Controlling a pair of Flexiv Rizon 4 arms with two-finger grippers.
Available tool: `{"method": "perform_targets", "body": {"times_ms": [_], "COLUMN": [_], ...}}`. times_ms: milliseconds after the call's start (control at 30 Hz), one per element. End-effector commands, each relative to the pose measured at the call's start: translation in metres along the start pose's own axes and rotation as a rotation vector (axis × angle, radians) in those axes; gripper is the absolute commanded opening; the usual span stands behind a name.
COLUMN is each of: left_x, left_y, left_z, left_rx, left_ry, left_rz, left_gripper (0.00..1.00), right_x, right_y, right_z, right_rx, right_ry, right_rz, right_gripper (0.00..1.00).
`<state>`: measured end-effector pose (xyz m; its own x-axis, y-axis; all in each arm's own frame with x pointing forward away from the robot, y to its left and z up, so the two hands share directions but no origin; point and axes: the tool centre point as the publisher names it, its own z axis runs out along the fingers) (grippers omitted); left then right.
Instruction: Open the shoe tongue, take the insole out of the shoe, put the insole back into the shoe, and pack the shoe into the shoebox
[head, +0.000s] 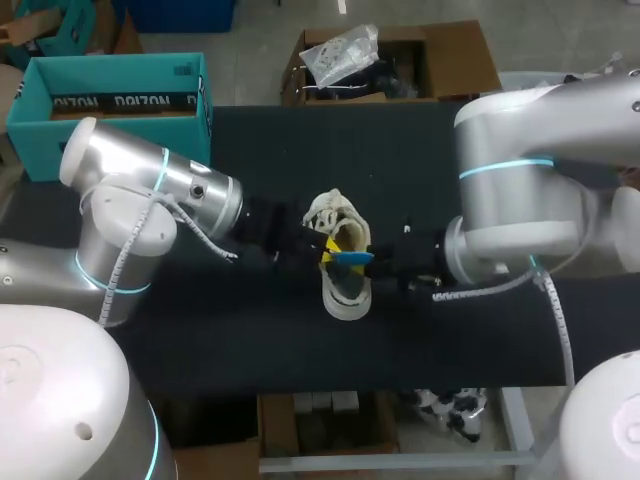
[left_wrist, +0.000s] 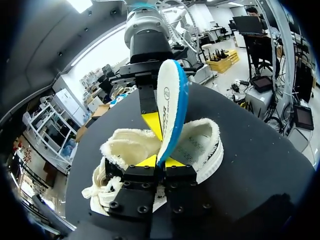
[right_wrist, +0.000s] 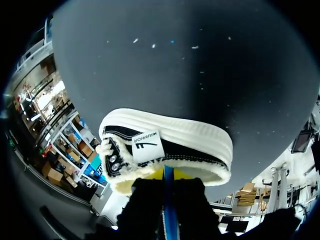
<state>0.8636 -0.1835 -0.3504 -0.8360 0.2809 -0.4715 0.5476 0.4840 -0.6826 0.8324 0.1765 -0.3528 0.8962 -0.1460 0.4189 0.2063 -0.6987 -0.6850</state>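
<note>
While the insole (left_wrist: 172, 100) is pinched upright over the shoe (head: 345, 295) at the tabletop's middle by both the left gripper (left_wrist: 161, 161) and the right gripper (right_wrist: 168, 176), removal is judged nearly done, whereas reinsertion and packing into the shoebox (head: 110, 100) at the far left corner are left.

The table (head: 420, 340) has a black, matte covering across its whole top. One item rests directly on this surface: the shoe (head: 346, 262), black with a cream-white fleece lining and a thick white ribbed sole, standing sole-down near the middle. In the right wrist view, fine pale specks (right_wrist: 153, 45) lie scattered on the covering beyond the shoe. The teal shoebox (head: 110, 110) stands at the far left corner; whether it rests on the table cannot be determined.
</note>
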Motion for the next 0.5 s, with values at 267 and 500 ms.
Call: {"method": "perform_targets", "body": {"times_ms": [267, 500], "left_x": [0.012, 0.012], "left_y": [-0.018, -0.025], "left_z": [-0.003, -0.004], "left_rx": [0.023, 0.019], "left_ry": [-0.003, -0.008], "left_rz": [0.057, 0.085], "left_gripper": [0.09, 0.00], "right_x": [0.001, 0.002], "right_y": [0.002, -0.001], "right_z": [-0.001, -0.001], "right_rx": [0.005, 0.002], "right_ry": [0.002, -0.001], "right_rz": [0.004, -0.003], "right_gripper": [0.00, 0.00]}}
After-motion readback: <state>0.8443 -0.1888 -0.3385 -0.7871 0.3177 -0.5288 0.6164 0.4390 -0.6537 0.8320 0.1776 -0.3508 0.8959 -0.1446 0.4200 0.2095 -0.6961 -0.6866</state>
